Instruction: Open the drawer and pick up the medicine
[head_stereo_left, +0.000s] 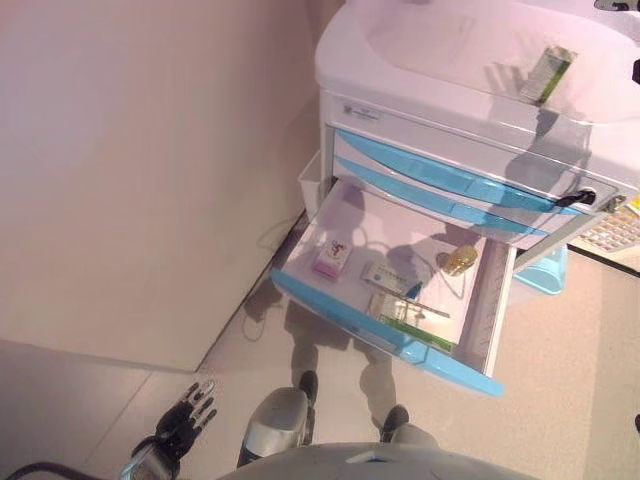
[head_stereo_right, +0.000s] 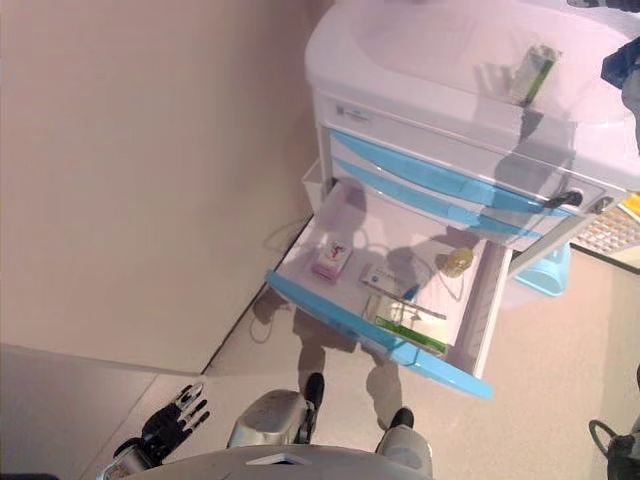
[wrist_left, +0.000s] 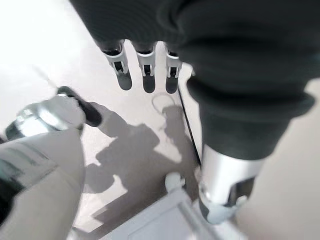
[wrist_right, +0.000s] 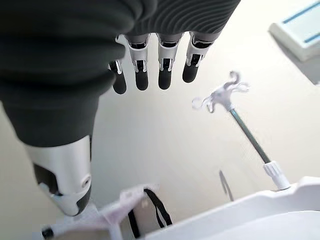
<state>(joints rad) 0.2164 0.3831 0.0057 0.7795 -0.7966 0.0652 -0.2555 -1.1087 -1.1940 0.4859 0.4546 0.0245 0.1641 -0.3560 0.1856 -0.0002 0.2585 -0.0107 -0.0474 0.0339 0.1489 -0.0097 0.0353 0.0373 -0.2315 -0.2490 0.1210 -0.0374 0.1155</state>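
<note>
Hanging low beside the robot, the left hand (head_stereo_left: 188, 415) is moving with its fingers (wrist_left: 145, 70) straight and slightly spread, holding nothing, well apart from the white medical cart with blue-fronted drawers (head_stereo_left: 470, 110). The right hand (wrist_right: 150, 55) is showing only in its own wrist view, where its fingers (wrist_right: 164, 75) are likewise straight in a loose row, pointing upward against a pale wall, gripping nothing.

The cart's lowest blue-fronted white drawer (head_stereo_left: 385, 335) is standing pulled fully out, so the opening step looks done. Inside it, several medicines are lying in plain sight: a small pink-and-white box (head_stereo_left: 332, 258) near the left side, a flat white blister-style packet (head_stereo_left: 385, 277) in the middle, a green-and-white carton (head_stereo_left: 412, 318) just behind the blue front, and a small yellowish bottle (head_stereo_left: 461, 260) toward the back right. Another green-and-white box (head_stereo_left: 548, 74) is sitting on the cart's white top.

What seems left is the whole pick: neither hand is near the drawer yet, so a reach down into it and a grasp on one medicine are both yet to come.
</note>
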